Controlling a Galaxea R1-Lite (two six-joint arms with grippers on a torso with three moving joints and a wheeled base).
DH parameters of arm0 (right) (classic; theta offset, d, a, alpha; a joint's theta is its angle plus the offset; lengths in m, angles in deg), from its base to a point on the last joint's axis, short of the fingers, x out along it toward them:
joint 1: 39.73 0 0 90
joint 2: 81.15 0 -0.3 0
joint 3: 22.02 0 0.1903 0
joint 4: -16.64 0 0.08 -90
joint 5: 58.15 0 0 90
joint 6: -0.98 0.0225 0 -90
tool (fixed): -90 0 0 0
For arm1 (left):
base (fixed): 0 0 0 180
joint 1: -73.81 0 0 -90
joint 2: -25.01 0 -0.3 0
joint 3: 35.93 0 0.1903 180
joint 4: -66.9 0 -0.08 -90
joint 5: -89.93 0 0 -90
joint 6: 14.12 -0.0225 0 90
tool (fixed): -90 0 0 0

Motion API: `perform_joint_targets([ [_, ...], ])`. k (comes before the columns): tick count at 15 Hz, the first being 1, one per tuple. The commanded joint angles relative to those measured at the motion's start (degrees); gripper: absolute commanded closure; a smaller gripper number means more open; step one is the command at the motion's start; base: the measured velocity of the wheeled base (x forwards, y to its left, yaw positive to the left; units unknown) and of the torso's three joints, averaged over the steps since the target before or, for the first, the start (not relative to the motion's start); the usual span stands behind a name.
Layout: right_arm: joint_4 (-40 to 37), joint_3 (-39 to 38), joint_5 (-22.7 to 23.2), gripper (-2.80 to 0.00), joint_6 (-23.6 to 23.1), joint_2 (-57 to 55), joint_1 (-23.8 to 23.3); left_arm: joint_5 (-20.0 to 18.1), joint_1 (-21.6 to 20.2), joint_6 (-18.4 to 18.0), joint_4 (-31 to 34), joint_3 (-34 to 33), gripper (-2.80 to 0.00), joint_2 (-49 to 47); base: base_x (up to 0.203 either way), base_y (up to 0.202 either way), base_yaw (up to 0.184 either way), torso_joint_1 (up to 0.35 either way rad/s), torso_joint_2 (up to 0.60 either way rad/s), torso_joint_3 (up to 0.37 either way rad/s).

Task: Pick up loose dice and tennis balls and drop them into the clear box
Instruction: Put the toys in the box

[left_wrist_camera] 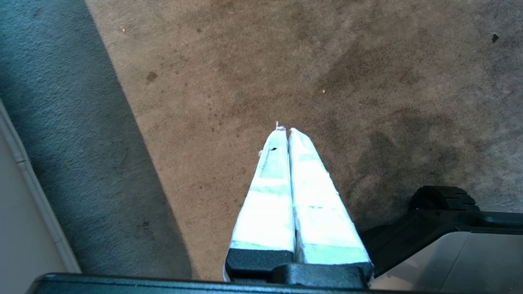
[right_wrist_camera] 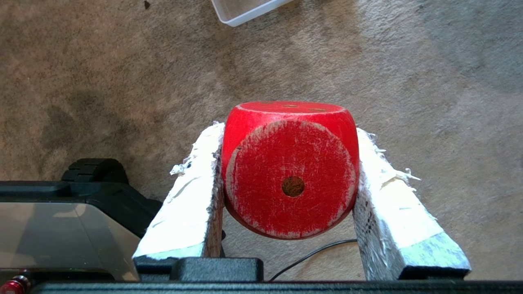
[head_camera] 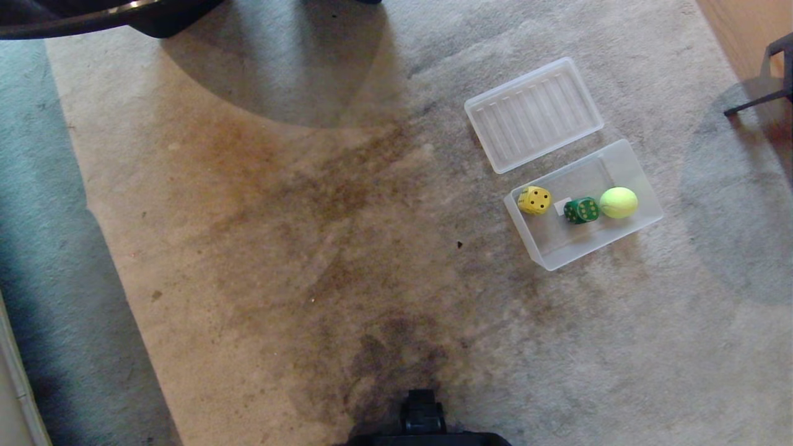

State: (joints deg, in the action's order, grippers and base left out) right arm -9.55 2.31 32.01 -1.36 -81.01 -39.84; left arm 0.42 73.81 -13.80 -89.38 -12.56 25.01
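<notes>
The clear box (head_camera: 644, 186) lies on the carpet at the right of the head view. Inside it are a yellow die (head_camera: 534, 200), a green die (head_camera: 582, 210) and a tennis ball (head_camera: 618, 202). My right gripper (right_wrist_camera: 288, 130) is shut on a scuffed red die (right_wrist_camera: 291, 171), held above the carpet with its one-pip face toward the camera. A corner of the clear box (right_wrist_camera: 245, 10) shows far ahead of it. My left gripper (left_wrist_camera: 287, 130) is shut and empty over bare carpet. Neither gripper appears in the head view.
The flat ribbed lid (head_camera: 533, 113) lies just beyond the box. My black base (head_camera: 424, 421) sits at the near edge. A dark chair leg (head_camera: 759, 102) stands at the far right, dark furniture (head_camera: 93, 15) at the far left. A wall skirting (left_wrist_camera: 24, 163) runs along my left.
</notes>
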Motion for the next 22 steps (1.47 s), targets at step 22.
perform_joint_targets([
  [22,-4.5,3.0,0.1,0.00,0.6,-2.5,0.0,0.0,0.0,0.0,0.0,0.0,0.00,0.0,0.000,0.000,0.000,0.000,0.00,0.000],
])
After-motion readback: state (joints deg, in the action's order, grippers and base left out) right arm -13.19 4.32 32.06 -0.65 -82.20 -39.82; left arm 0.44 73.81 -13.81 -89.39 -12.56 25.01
